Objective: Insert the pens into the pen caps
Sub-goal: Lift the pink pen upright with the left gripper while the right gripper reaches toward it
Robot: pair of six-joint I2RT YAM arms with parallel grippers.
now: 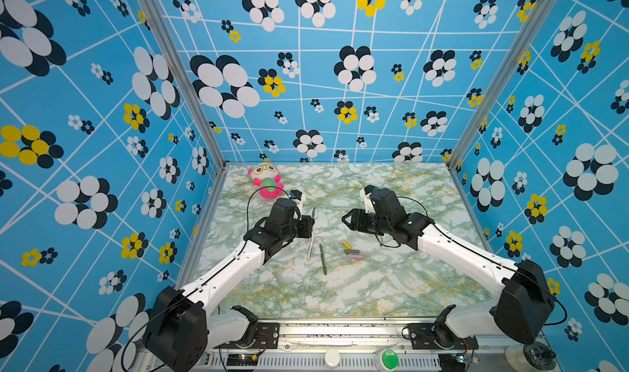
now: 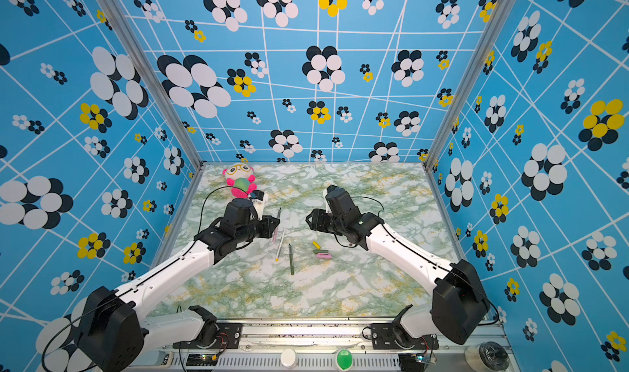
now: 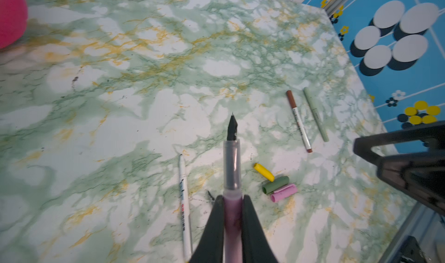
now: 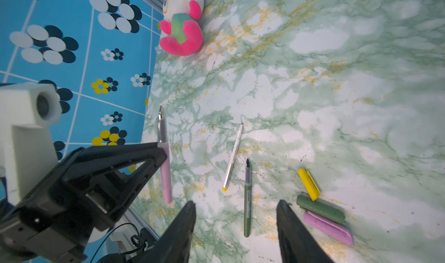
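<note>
Marbled bench (image 1: 374, 285) holds the pink cap (image 4: 327, 228), right end effector (image 4: 236, 202) gaping empty nearby, left end effector (image 3: 232, 199) clamped on the pink pen (image 3: 232, 165): grab that cap squarely, mouth facing the pen.

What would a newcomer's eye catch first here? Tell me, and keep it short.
First, the blue flower-patterned walls boxing in the green marbled table. Next, the pink plush toy in the table's far left corner. Then the left end effector, shut on a pink pen, with three loose caps (yellow, dark green and pink) lying together mid-table.
</note>
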